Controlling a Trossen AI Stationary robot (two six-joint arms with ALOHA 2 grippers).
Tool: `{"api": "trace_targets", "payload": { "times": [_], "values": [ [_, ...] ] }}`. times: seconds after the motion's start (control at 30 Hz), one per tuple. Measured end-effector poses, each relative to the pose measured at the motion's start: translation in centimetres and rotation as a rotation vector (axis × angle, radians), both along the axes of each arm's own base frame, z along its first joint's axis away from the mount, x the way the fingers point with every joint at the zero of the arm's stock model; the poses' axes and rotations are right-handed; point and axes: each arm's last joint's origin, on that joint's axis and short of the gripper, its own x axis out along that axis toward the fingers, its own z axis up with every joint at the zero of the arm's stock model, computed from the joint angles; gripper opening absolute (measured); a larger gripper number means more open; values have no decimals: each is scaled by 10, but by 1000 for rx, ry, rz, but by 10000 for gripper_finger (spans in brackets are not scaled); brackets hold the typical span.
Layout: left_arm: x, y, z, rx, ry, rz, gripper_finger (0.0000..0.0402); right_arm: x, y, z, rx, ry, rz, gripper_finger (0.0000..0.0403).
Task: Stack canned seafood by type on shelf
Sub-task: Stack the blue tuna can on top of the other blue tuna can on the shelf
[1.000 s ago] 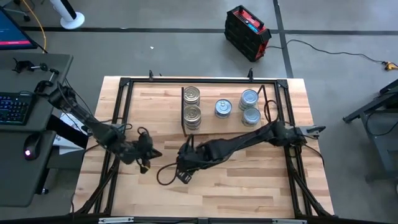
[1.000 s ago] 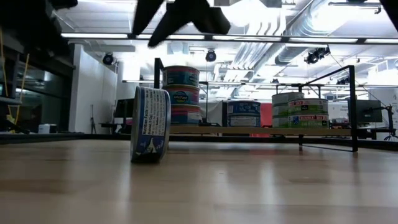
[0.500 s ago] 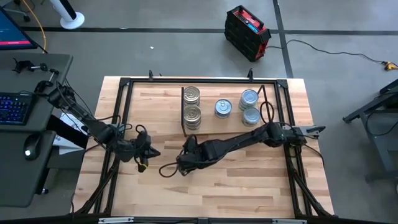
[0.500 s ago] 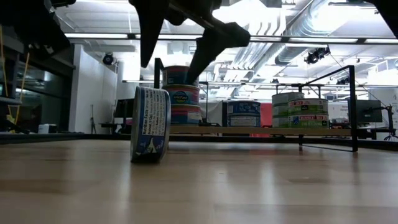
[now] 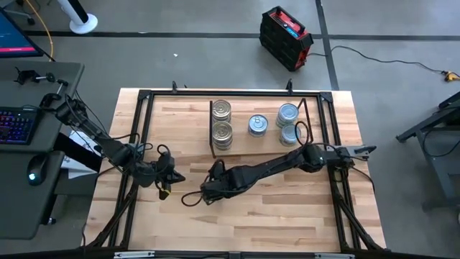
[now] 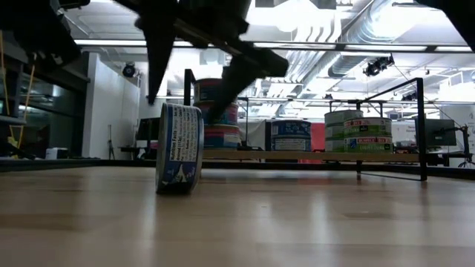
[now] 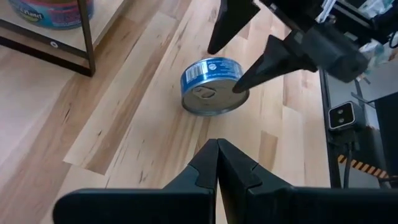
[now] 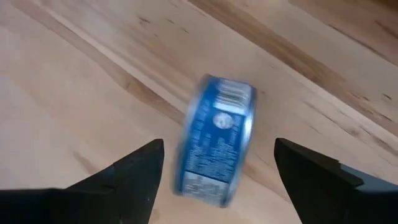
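blue-labelled tin (image 8: 214,140) standing on edge, silver lid, bare tabletop (image 8: 74,93)

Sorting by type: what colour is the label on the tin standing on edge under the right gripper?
Blue with white print, on the tin; clearest in the right wrist view.

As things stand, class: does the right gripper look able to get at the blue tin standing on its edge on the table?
Probably yes: the right gripper is open, its fingers either side of the blue tin, nothing between.

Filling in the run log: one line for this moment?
right gripper: open over tin on edge | left gripper: shut, waiting | shelf: stacks in place
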Motion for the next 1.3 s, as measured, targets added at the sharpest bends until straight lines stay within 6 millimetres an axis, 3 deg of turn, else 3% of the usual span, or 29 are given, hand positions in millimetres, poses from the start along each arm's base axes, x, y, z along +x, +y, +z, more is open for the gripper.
{"api": "trace_targets", "payload": {
  "times": [0.47, 0.8, 0.93, 1.1, 1.3],
  "values": [
    [2, 4, 0, -10, -2, 36, 0, 1, -3, -4, -33, 25, 86, 295],
    [3, 4, 0, -17, -4, 47, 0, 9, 2, -27, -5, 47, 153, 291],
    [3, 4, 1, -19, -7, 47, 0, 9, 1, -25, -29, 46, 155, 246],
    [3, 5, 1, -11, -10, 49, 0, -4, 4, -10, -66, 96, 219, 117],
    [4, 5, 1, -2, -18, 62, 0, -39, 19, 2, -123, 280, 308, 111]
  ]
}}
